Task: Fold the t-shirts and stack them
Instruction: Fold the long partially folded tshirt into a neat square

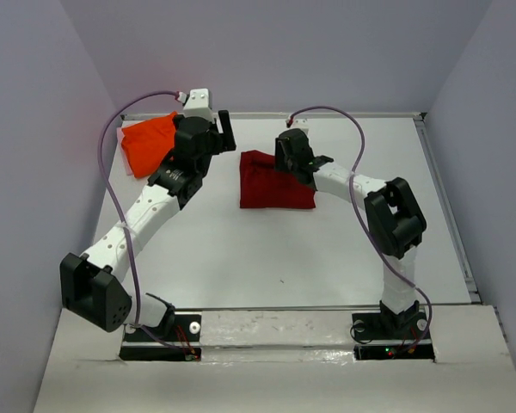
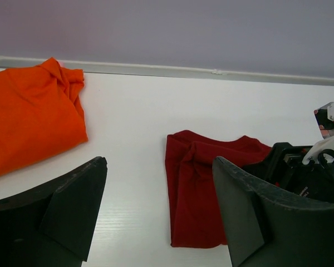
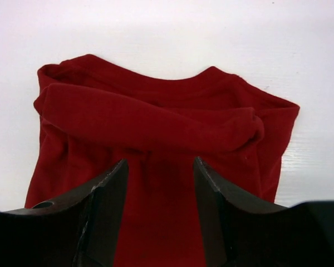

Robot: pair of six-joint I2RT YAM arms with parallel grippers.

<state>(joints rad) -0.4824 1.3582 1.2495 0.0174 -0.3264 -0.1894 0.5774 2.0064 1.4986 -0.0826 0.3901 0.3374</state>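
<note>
Both look folded; stacking not done.
Right gripper [image 3: 160, 178] spread over crimson t-shirt [image 3: 156, 111]; left gripper [image 2: 160, 167] spread, empty; orange t-shirt [image 2: 28, 117] ahead-left.

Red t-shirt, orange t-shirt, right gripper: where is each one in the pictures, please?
red t-shirt [image 1: 267, 191]: top external view, middle of the folded cloth.
orange t-shirt [image 2: 28, 117]: left wrist view, middle of the cloth.
right gripper [image 3: 160, 162]: right wrist view, midway between its open fingertips.

A robotics lab cell: plain pale lavender walls [image 1: 275, 52] box in a white tabletop [image 1: 258, 249] carrying two bolted-down white-and-black arms [image 1: 146, 215].
</note>
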